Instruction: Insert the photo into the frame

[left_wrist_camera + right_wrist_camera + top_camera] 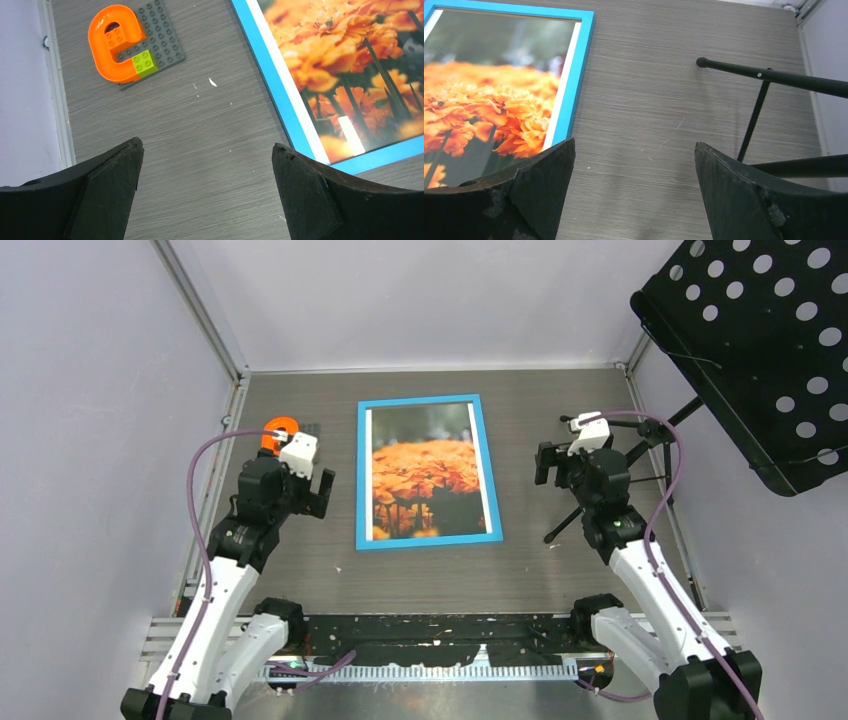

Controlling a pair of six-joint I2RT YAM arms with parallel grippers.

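The frame (363, 475), bright blue side up, lies flat in the middle of the table. The photo (425, 475) of orange flowers shows inside it, white strips along its long edges. My left gripper (318, 492) hovers just left of the frame, open and holding nothing. In the left wrist view the gripper (207, 150) has bare table between its fingers, with the frame (270, 82) and photo (345, 60) off to the right. My right gripper (548, 462) hangs open to the right of the frame. The right wrist view shows this gripper (634, 147) over bare table, frame (581, 65) and photo (489, 95) at left.
An orange curved brick on a grey studded baseplate (282, 430) (112, 42) sits at the far left, behind my left gripper. A black music stand (760, 350) stands at the right, its tripod legs (774, 77) reaching onto the table beside my right gripper. Walls enclose three sides.
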